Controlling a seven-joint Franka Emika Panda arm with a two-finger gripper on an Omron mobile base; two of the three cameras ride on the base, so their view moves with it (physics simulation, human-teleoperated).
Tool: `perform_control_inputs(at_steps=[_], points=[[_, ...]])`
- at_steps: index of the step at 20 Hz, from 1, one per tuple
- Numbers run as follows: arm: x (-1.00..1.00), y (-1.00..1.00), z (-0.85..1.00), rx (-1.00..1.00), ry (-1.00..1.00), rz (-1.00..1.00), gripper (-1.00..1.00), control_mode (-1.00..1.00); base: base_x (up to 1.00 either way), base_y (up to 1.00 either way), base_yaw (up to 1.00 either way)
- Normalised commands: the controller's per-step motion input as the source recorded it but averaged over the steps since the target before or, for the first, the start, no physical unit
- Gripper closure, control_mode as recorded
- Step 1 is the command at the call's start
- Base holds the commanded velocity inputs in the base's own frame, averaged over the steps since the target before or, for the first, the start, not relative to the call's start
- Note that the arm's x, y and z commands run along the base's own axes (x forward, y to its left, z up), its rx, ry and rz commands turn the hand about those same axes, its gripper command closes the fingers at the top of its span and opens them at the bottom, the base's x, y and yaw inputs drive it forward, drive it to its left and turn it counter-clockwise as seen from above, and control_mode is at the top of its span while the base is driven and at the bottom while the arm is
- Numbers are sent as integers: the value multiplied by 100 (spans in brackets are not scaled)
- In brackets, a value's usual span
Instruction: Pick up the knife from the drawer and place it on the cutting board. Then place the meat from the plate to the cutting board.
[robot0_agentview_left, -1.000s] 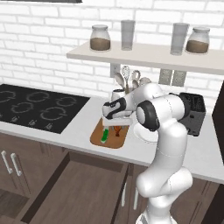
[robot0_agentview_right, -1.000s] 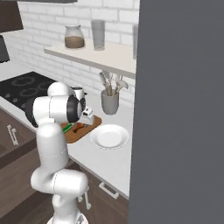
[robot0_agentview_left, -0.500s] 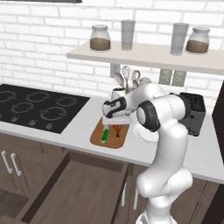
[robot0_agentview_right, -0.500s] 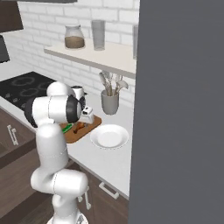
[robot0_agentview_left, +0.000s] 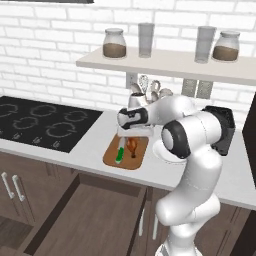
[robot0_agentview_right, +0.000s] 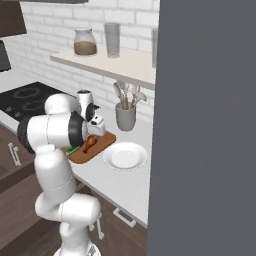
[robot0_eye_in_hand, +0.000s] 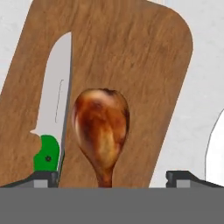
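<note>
A: How far can the task be judged to have got?

B: Both placements look done. The knife (robot0_eye_in_hand: 54, 113) is seen lying flat on the board (robot0_eye_in_hand: 131, 57), and the meat (robot0_eye_in_hand: 100, 127) is laid on the board just beside it, bone end toward the claw (robot0_eye_in_hand: 111, 177).

A: Is anything gripped?

B: Nothing is. In the hand view the two finger tips are seen spread wide, one at each side of the meat and clear of it, so the claw is taken as open and empty.

A: And the plate?

B: The plate (robot0_agentview_right: 125, 156) is seen bare on the counter (robot0_agentview_right: 122, 185), just beside the board (robot0_agentview_right: 102, 142). From the left base view the knife (robot0_agentview_left: 120, 152) and meat (robot0_agentview_left: 132, 146) are both made out on the board (robot0_agentview_left: 125, 161) beneath the claw (robot0_agentview_left: 134, 131).

A: What is left, then?

B: Little, as far as can be judged. The drawer (robot0_agentview_left: 90, 215) is seen standing pulled out below the counter, but no closing is asked for by the task. Only a lift of the arm clear of the board would be called for, with care that the meat is not nudged by the fingers.
</note>
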Motion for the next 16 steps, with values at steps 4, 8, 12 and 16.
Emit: perform_control_inputs(at_steps=[4,8,12,16], points=[[-63,-5,57,0,-5,-5,-100,-100,0,0,0],[-68,-24,59,0,-1,0,-100,-100,0,0,0],[-69,-54,56,3,0,0,-100,-100,0,0,0],[-71,-59,56,6,-2,0,-100,-100,0,0,0]])
